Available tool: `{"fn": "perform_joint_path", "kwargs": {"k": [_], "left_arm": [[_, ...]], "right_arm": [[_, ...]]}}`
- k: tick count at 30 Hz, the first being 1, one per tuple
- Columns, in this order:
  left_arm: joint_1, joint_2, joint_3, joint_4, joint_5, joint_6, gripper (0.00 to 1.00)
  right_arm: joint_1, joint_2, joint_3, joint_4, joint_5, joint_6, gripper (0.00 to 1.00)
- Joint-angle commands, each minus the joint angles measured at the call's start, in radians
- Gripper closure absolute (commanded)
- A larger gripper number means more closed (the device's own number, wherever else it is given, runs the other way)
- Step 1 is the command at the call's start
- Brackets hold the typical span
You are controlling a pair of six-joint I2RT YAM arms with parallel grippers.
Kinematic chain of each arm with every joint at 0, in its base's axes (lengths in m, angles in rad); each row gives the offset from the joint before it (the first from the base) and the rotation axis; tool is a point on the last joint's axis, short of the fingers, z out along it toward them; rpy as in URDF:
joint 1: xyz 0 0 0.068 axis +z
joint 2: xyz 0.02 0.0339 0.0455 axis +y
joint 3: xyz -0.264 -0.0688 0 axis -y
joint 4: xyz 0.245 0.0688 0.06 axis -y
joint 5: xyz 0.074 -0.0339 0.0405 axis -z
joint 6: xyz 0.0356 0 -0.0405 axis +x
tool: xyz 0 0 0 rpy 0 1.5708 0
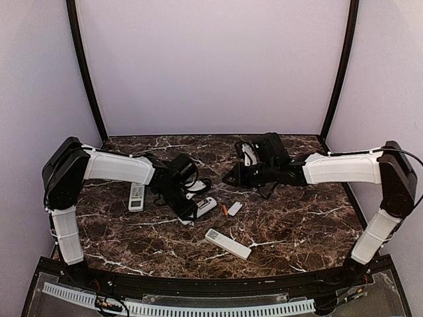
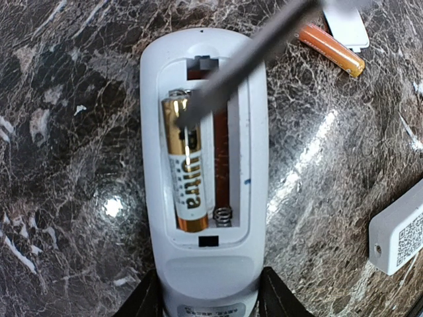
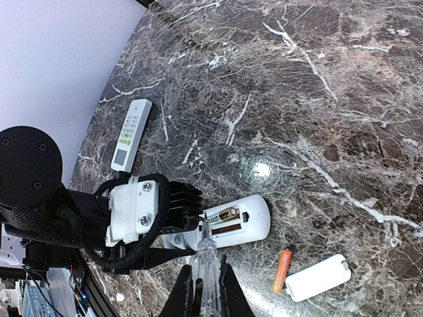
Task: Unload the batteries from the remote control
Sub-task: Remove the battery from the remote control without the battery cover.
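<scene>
Currently my left gripper [image 2: 208,302] is clamped on the near end of the remote control [image 2: 205,198], which lies back-up on the marbled table [image 2: 66,198] with its battery bay uncovered. One gold-and-white battery [image 2: 186,165] sits in the left slot. The slot beside it holds none, and a spring shows at its foot. My right gripper [image 3: 209,290] is closed around a slim clear-handled tool [image 3: 206,254]. From the left wrist I see its grey tip in the air above the upper end of that battery. An orange battery [image 2: 332,50] lies loose on the table past the remote's far end, just beside a small white cover plate [image 2: 347,25]. A second remote [image 1: 228,243] lies near the front edge, a third remote [image 1: 136,196] by the left arm.
</scene>
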Motion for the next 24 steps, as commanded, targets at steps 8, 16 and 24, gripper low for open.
{"fn": "perform_joint_path", "kwargs": {"k": [8, 16, 24], "left_arm": [[-0.030, 0.048, -0.026, -0.065, 0.043, 0.011, 0.70], [-0.030, 0.050, -0.025, -0.065, 0.044, 0.011, 0.70], [-0.031, 0.051, -0.026, -0.065, 0.044, 0.011, 0.71]], "right_arm": [[0.005, -0.006, -0.060, 0.011, 0.053, 0.014, 1.00], [0.007, 0.024, -0.059, 0.041, 0.047, 0.016, 1.00], [0.007, 0.056, -0.052, 0.068, 0.034, 0.020, 1.00]]}}
